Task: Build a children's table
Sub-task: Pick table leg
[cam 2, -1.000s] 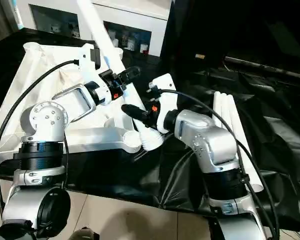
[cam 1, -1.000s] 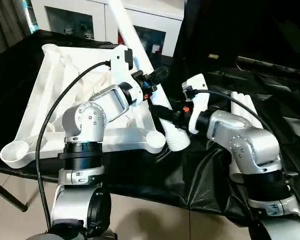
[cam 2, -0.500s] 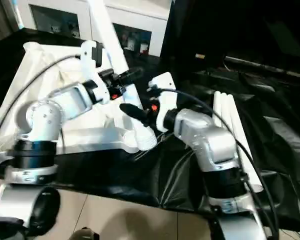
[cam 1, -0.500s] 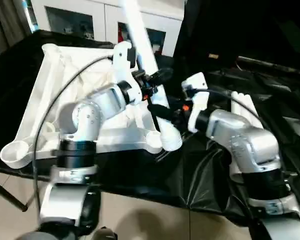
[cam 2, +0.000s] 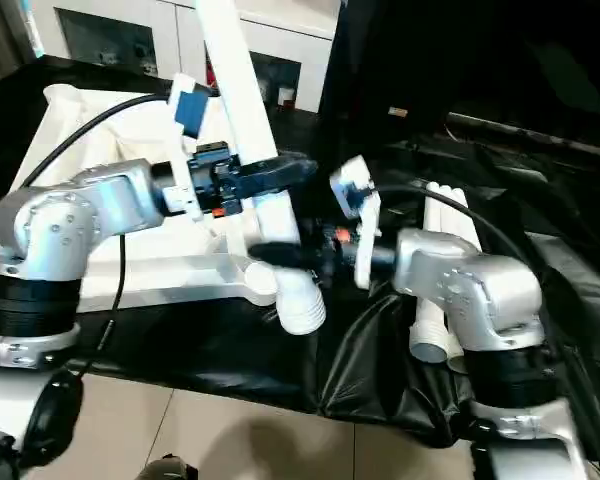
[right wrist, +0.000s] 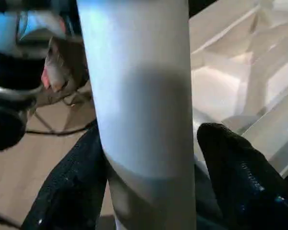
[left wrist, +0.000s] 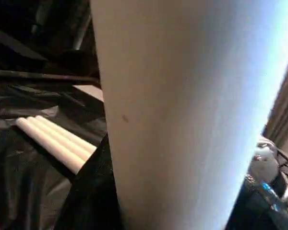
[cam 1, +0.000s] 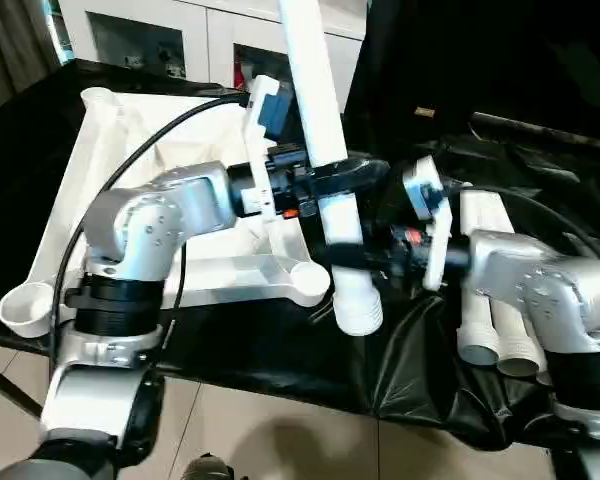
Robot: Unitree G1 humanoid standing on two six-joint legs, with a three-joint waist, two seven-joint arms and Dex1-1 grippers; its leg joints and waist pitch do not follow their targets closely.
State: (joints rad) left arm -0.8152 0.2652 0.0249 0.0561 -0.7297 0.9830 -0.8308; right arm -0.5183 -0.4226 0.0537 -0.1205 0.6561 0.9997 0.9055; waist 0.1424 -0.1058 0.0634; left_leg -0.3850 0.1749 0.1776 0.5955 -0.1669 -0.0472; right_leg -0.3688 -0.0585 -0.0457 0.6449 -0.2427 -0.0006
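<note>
While the leg [cam 1: 325,150] is standing near-upright at the upturned tabletop's [cam 1: 110,150] four-o'clock corner, the left [cam 1: 345,180] gripper is holding it and the right [cam 1: 345,258] is closing on it. In the right wrist view, fingers [right wrist: 240,182] are flanking the tube. Any tilt risks missing the socket [cam 1: 305,283].

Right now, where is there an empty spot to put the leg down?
Bare black cloth lies beyond the three spare legs, and more at the front edge below the tabletop. It is crowded around the held leg, where the left claw and right claw meet.
</note>
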